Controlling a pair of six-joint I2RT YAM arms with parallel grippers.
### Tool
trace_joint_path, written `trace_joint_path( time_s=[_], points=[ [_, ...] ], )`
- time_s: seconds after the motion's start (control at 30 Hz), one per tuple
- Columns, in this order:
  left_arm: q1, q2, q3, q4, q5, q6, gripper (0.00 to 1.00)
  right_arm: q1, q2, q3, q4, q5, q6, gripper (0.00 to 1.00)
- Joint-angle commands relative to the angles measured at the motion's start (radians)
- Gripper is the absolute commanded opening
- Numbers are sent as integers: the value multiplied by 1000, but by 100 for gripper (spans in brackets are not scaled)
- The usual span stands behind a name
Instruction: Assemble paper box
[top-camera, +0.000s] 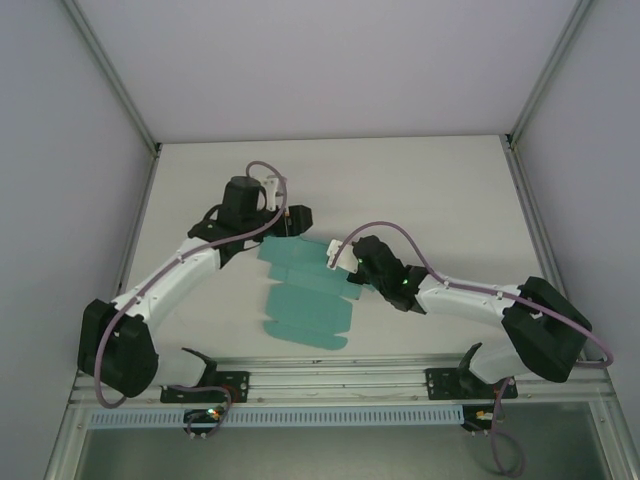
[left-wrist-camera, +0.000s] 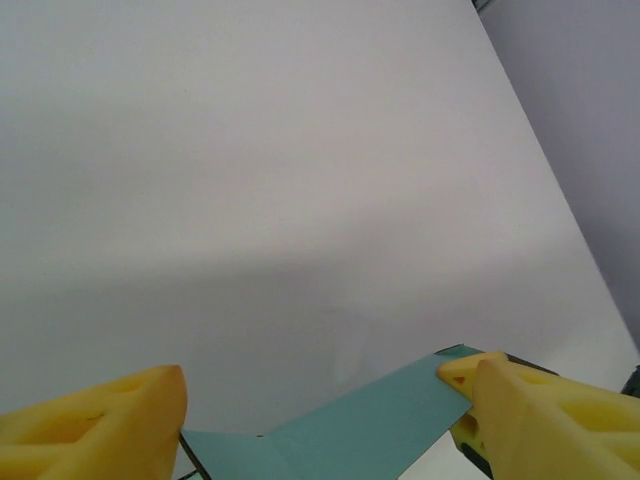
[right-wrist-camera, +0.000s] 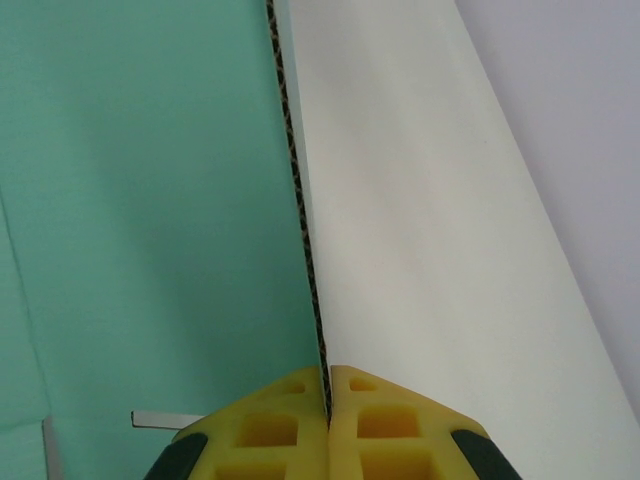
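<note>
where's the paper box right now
In the top view the paper box lies unfolded in the middle of the table; the right tool pinches its right edge, and the left tool is at its far end.

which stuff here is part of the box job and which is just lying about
In the job:
- paper box, a teal die-cut sheet
- right claw, shut on one edge of it
- left claw, open beside a flap

Just there:
- white table
- grey side walls
- metal rail along the near edge
</note>
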Motion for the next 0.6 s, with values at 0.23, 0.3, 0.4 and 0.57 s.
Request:
trace_joint_path(
  time_s=[0.23,0.3,0.4,0.57],
  points=[
    [-50,-13,66,-177,-158,90,73,-25,0,38,-36,20,61,0],
    [-50,-22,84,-220,-236,103,78,-35,-4,38,-49,19,70,0],
    [-50,-39,98,-251,-289,123,82,-41,-6,33,-56,18,75,0],
    [-48,-25,119,-215,-232,133,83,-41,-5,38,-69,-14,78,0]
  ],
)
